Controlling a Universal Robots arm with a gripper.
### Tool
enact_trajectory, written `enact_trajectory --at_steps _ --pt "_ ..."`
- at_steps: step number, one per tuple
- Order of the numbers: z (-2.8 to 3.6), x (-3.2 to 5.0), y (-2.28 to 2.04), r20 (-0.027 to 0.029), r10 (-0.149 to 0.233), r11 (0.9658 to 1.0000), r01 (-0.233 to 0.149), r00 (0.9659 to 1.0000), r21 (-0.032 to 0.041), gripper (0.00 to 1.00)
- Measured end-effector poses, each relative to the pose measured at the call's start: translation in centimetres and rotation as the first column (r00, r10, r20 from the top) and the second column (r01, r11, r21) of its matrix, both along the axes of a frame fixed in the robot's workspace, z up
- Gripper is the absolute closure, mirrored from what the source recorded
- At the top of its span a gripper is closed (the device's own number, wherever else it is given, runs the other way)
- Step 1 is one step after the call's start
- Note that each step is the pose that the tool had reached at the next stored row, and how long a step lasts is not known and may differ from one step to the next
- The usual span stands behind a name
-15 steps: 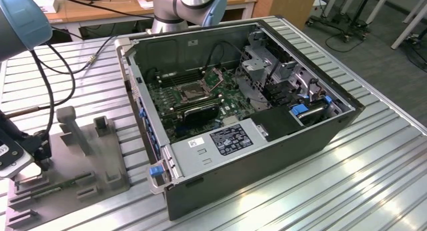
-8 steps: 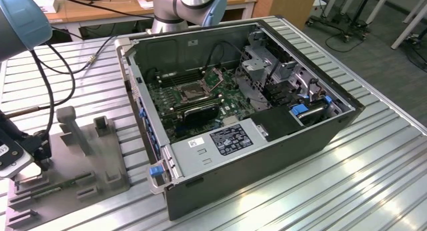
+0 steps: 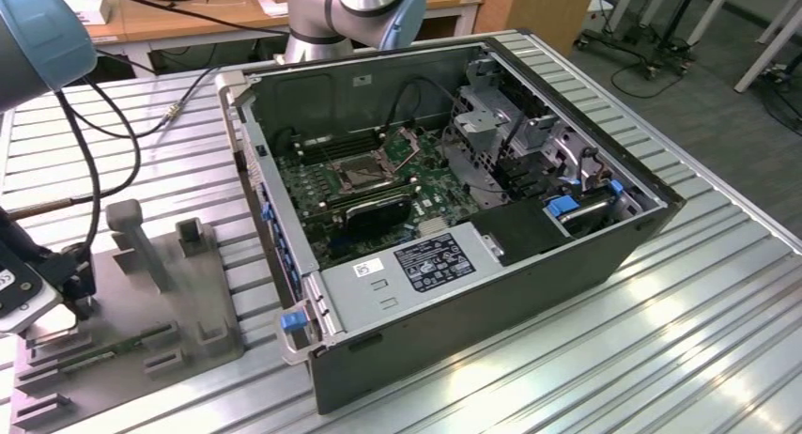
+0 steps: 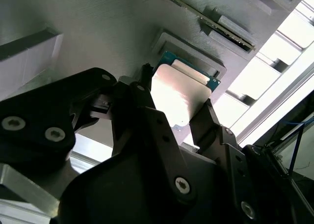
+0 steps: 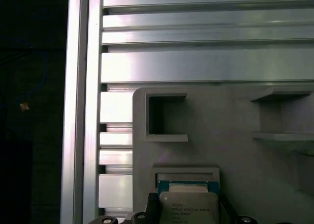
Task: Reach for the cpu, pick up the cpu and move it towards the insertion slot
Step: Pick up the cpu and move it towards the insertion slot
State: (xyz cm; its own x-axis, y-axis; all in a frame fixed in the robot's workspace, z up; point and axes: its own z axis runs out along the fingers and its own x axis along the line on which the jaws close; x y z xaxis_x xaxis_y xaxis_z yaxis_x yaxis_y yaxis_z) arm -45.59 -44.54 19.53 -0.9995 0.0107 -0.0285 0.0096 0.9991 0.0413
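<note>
Matte grey tray point(image 4: 98, 32) holds square silvery cpu point(image 4: 177, 97), black tool point(image 4: 175, 89) astride.

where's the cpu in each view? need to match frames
Exterior view: the arm's end covers its spot at the grey tray, exterior view's left.
Second wrist view: the cpu lies in the tray's square recess, right at the gripper.
First wrist view: cpu in the same recess.
Shared landmark: the grey tray.

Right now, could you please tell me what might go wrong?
The small silver-topped square cpu lies under the gripper at a recess of the grey plastic tray; a tilted lift might snag its rim. The metal-framed insertion slot sits inside the black computer case, whose walls could be struck.
</note>
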Motion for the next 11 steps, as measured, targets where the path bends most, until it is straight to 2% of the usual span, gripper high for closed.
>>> enact_trajectory --at_steps 4,11 --pt "0.33 0.0 0.0 0.0 0.0 1.0 0.0 1.0 0.0 0.45" --pt "0.41 0.0 0.0 -0.0001 0.0 1.0 0.0 1.0 0.0002 0.45"
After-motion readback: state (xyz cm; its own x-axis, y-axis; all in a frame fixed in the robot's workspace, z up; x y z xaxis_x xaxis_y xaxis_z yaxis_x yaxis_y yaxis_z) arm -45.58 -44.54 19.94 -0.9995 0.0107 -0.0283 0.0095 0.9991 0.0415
